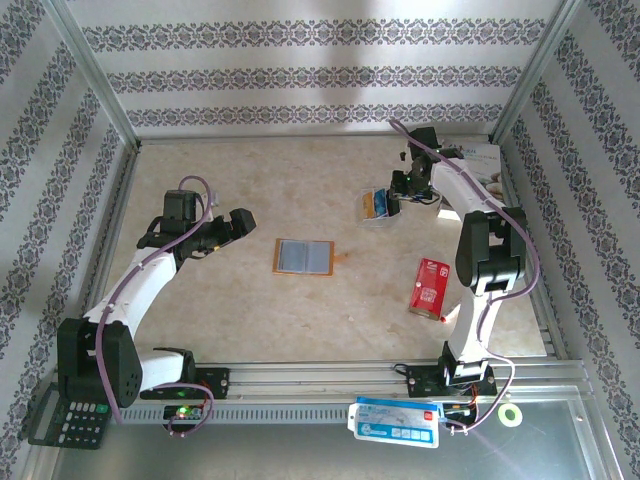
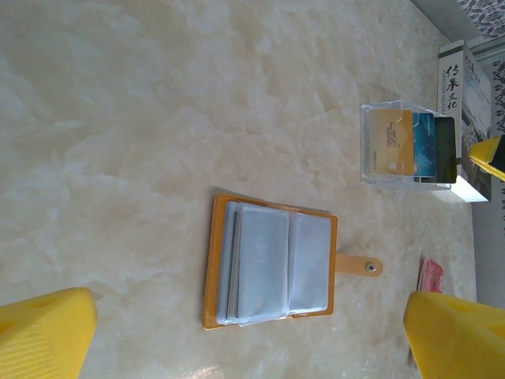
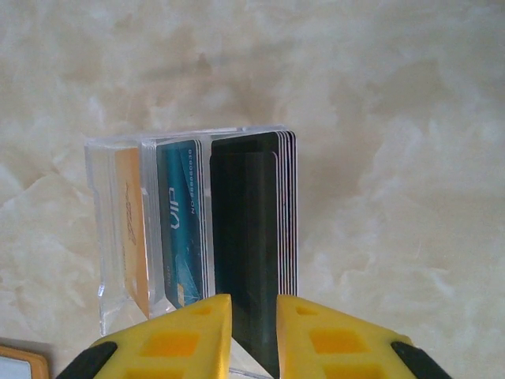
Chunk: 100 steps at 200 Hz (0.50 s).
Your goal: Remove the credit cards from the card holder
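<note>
The card holder (image 2: 268, 264), an orange-tan leather-like rectangle with glossy clear sleeves and a round-ended tab, lies open and flat near the middle of the marbled beige surface (image 2: 158, 118). The left pincer (image 1: 240, 222) stands wide apart. The right pincer (image 3: 252, 332), its yellow fingers narrowly apart, straddles a black card (image 3: 245, 229) upright in a clear acrylic box (image 3: 102, 221); whether they touch it is hard to judge
</note>
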Available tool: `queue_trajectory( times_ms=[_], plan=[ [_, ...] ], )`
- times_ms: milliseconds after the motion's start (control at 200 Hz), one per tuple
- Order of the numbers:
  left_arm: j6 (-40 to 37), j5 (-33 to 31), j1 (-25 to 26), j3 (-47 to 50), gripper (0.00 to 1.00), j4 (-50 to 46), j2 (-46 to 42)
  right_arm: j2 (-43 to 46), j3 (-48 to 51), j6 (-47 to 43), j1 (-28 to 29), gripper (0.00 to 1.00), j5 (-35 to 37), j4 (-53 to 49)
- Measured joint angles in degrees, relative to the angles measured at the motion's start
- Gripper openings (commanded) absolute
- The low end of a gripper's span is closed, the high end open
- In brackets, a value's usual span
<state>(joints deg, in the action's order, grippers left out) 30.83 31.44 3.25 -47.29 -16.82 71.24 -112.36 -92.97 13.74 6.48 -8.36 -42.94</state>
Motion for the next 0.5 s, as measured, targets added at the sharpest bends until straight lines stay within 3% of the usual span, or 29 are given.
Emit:
queue_trajectory(
  times_ms=[285, 500],
  plan=[
    [1.0, 0.8, 0.0, 0.3, 1.0, 0.1, 0.0, 10.1, 5.3, 3.1, 1.8, 0.41, 0.7, 1.4],
    [3.8, 1.0, 0.0, 2.3, 1.0, 2.5, 0.0, 17.9, 13.7, 7.7, 15.5, 0.5, 3.5, 3.7]
  ],
)
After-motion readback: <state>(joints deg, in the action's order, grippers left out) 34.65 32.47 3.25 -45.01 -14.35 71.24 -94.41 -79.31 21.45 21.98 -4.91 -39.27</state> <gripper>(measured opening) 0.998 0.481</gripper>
